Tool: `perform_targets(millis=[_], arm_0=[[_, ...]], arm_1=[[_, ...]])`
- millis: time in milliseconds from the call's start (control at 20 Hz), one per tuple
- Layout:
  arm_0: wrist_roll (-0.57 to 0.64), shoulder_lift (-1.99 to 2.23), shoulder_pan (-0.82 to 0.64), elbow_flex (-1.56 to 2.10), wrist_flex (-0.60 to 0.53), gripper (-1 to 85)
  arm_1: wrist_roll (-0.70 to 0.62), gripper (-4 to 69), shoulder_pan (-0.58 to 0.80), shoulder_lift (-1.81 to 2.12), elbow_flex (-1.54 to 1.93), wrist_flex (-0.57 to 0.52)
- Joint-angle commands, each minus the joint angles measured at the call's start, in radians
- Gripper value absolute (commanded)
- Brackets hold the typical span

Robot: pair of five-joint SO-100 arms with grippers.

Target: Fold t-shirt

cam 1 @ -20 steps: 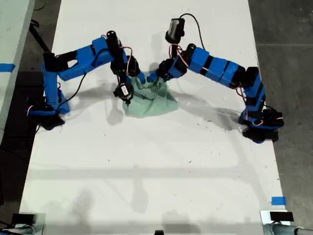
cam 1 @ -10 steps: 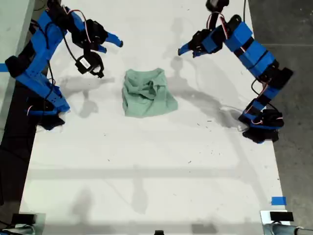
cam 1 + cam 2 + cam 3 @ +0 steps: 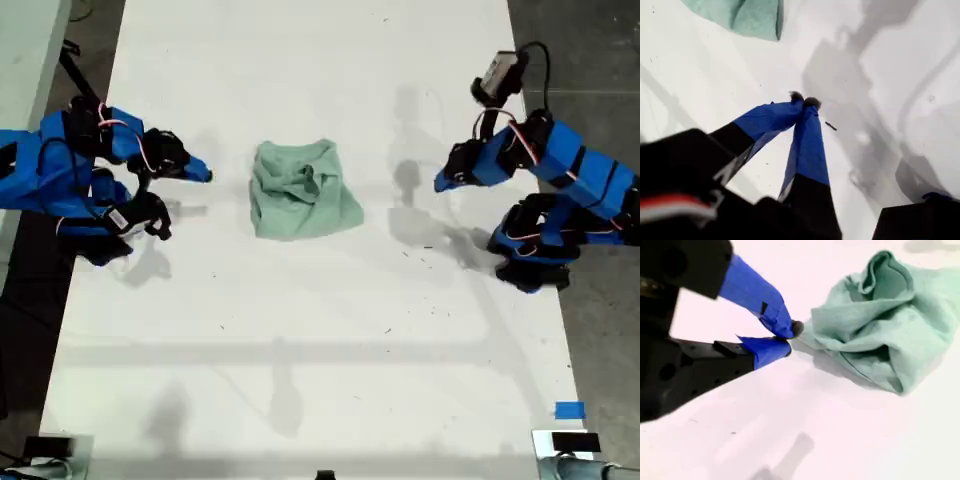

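The t-shirt (image 3: 300, 190) lies bunched mid-bench (image 3: 320, 350), and I hold my first gripper (image 3: 804, 102) and second gripper (image 3: 790, 337) closed, empty and well apart from it, probably judging the fold.

This looks like a robotics lab or workshop: a long white table (image 3: 300, 330) stands on a grey concrete floor (image 3: 590, 60) (bare and scuffed), with blue tape markers (image 3: 569, 410) stuck at the table's edge.
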Motion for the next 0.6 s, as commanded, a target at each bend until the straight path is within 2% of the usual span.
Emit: perform_targets(millis=[0,150,300,400,550], arm_0=[[-0.098,0.084,0.106,0.238,-0.189,0.6],[-0.114,-0.003,0.141,0.337,-0.324,0.1],[-0.114,-0.172,0.161,0.345,-0.454,0.1],[-0.123,-0.321,0.184,0.339,-0.561,0.1],[-0.132,-0.425,0.206,0.291,-0.584,0.1]], arm_1=[[0.138,-0.8,-0.146,0.219,0.256,-0.143],[0.163,-0.8,-0.218,0.187,0.301,-0.327],[0.097,-0.8,-0.249,-0.149,0.101,-0.489],[0.044,-0.8,-0.262,-0.393,-0.103,-0.549],[-0.032,-0.8,-0.276,-0.744,-0.449,-0.557]])
